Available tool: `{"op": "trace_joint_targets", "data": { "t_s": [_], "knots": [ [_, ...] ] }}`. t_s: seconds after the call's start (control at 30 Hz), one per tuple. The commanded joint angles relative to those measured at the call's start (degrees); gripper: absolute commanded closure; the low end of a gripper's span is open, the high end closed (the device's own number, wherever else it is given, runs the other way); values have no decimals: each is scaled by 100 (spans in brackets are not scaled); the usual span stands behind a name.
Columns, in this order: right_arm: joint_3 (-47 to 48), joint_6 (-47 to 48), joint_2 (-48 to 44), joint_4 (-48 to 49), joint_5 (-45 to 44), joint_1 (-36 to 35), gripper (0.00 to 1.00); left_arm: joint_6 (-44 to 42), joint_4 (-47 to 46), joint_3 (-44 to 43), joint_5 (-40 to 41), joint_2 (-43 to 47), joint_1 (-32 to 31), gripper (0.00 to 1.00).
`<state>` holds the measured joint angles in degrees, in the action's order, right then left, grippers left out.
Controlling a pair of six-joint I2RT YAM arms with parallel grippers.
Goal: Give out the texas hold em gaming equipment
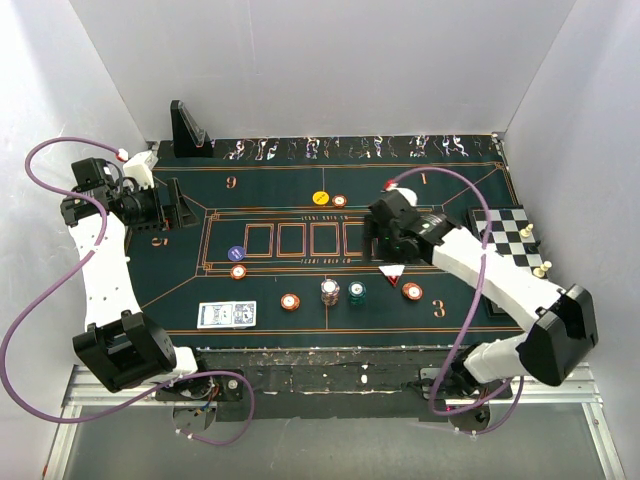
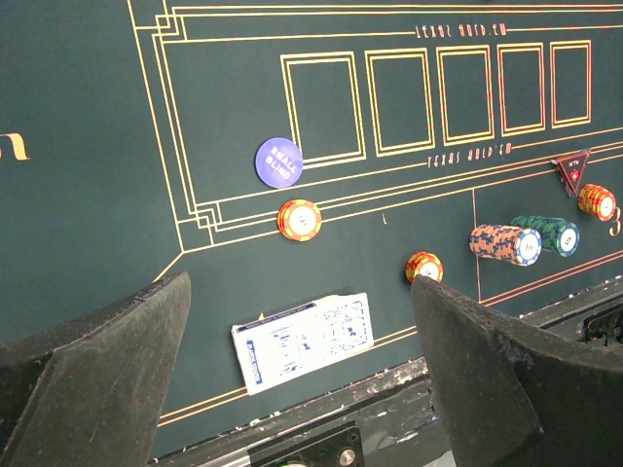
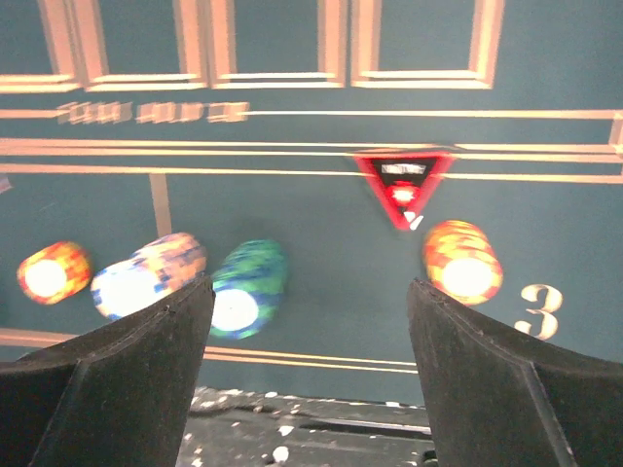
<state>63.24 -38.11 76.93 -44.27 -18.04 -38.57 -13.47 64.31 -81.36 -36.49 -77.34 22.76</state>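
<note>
A deck of blue-backed cards (image 1: 226, 315) lies at the mat's near left and shows in the left wrist view (image 2: 304, 339). A white-pink chip stack (image 1: 330, 291), a teal stack (image 1: 357, 292) and an orange stack (image 1: 412, 291) stand near the front. Single orange chips (image 1: 290, 301) (image 1: 238, 271), a blue chip (image 1: 236, 253) and a yellow chip (image 1: 321, 198) lie flat. My left gripper (image 1: 172, 205) is open and empty at the mat's left side, above the mat (image 2: 300, 287). My right gripper (image 1: 373, 240) is open and empty over the centre, above and between the teal stack (image 3: 243, 290) and the orange stack (image 3: 462, 261).
A red triangular marker (image 1: 391, 272) lies just in front of the right gripper. A chessboard (image 1: 508, 225) with pieces sits at the right under the right arm. A black wedge stand (image 1: 188, 130) is at the back left. White walls close in three sides.
</note>
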Motion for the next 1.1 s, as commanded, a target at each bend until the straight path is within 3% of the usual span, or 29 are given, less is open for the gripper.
{"op": "trace_joint_targets", "data": {
  "t_s": [0.0, 0.17, 0.33, 0.8, 1.07],
  "knots": [
    [1161, 242, 629, -476, -68, -1019, 12, -41, -15, -2, -86, 176, 26, 2],
    [1875, 453, 1446, -407, 204, -1750, 11, -24, -7, -20, -86, 158, 26, 2],
    [2385, 638, 2238, -574, 196, -2014, 9, -50, 20, -64, -25, 184, 26, 2],
    [2034, 805, 2740, -82, 618, -2032, 8, -68, 64, -152, 37, 149, 26, 2],
    [1850, 814, 2933, 94, 785, -2032, 17, -32, 55, -204, 37, 114, 35, 2]
  ]
}}
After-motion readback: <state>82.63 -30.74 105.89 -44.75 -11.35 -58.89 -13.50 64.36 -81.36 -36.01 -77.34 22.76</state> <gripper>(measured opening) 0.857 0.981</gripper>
